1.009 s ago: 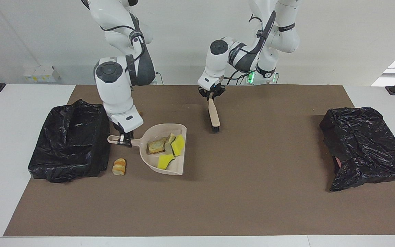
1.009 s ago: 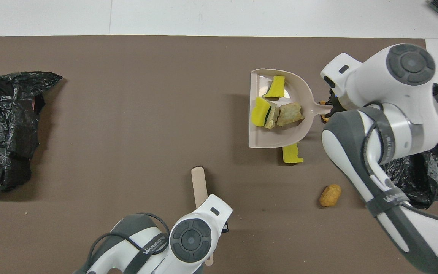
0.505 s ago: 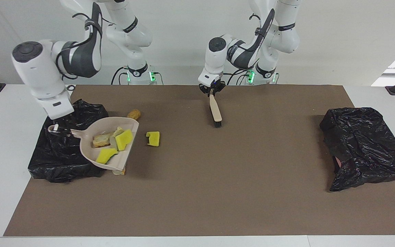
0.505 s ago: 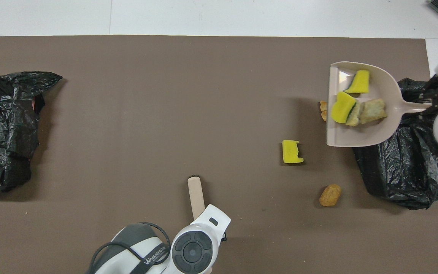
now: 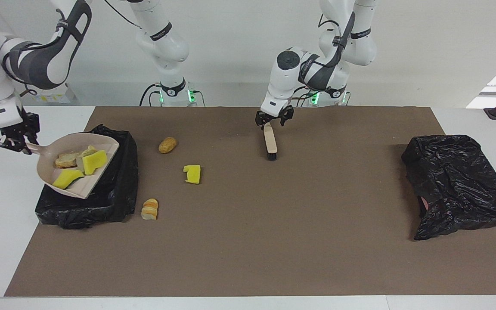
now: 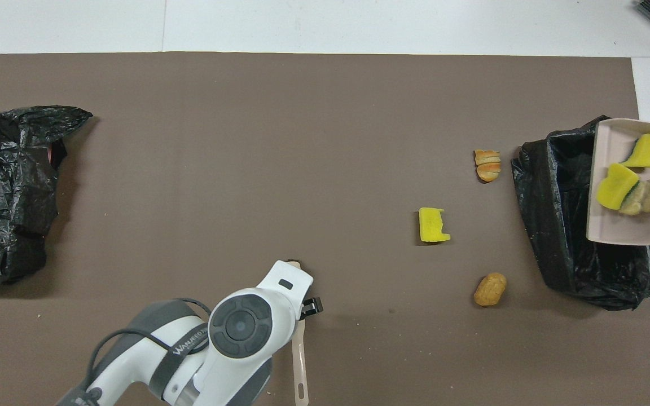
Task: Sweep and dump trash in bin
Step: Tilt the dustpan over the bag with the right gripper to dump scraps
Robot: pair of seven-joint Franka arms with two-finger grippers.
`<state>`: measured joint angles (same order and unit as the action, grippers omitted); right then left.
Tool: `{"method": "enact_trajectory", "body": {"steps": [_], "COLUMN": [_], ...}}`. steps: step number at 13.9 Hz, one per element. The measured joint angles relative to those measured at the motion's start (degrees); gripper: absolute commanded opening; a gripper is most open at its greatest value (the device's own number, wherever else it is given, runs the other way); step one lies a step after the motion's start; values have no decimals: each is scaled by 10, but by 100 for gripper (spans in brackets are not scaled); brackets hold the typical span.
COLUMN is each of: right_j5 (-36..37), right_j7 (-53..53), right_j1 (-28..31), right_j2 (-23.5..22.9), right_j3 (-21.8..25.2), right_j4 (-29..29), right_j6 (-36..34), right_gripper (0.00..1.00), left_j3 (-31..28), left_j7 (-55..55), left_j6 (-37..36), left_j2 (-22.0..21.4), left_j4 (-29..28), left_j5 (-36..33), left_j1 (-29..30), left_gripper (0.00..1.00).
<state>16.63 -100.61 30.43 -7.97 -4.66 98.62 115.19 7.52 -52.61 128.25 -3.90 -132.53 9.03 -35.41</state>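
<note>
Dustpan (image 5: 78, 183) w/ scraps (image 5: 82, 162) over bin (image 5: 119, 189); three scraps (image 5: 192, 174) beside bin.

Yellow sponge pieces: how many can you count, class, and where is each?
3: two in the dustpan over the bin, namely and; one on the mat. More may be hidden.

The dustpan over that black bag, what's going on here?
The right arm's tool holds the dustpan by its handle over the black bin bag at its end of the table, with yellow sponge chunks and bread-like pieces in the pan, not yet tipped out. The left tool is open over the brush, which lies on the mat. A yellow chunk, a brown nugget and a striped piece lie unswept.
</note>
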Motion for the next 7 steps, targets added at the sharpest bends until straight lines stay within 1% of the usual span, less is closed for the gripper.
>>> {"method": "enact_trajectory", "body": {"steps": [1,3,7], "right_j5": [34,103,251], "right_j7": [6,51,169], "right_j1": [-1,-10,-63], "right_j2": [2,9,41], "right_j3": [-1,-5,-8], "right_j4": [6,30,89], "right_j6": [13,31,34], "right_gripper": [0,0,0], "left_j3": [-1,-3,-5], "left_j7": [10,67,194], "left_j6": [-3,-8,-15], "left_j2": [5,21,58], "left_j4": [16,52,125], "left_j5": [0,0,0], "left_j1": [21,61,145], "left_gripper": [100,100,100]}}
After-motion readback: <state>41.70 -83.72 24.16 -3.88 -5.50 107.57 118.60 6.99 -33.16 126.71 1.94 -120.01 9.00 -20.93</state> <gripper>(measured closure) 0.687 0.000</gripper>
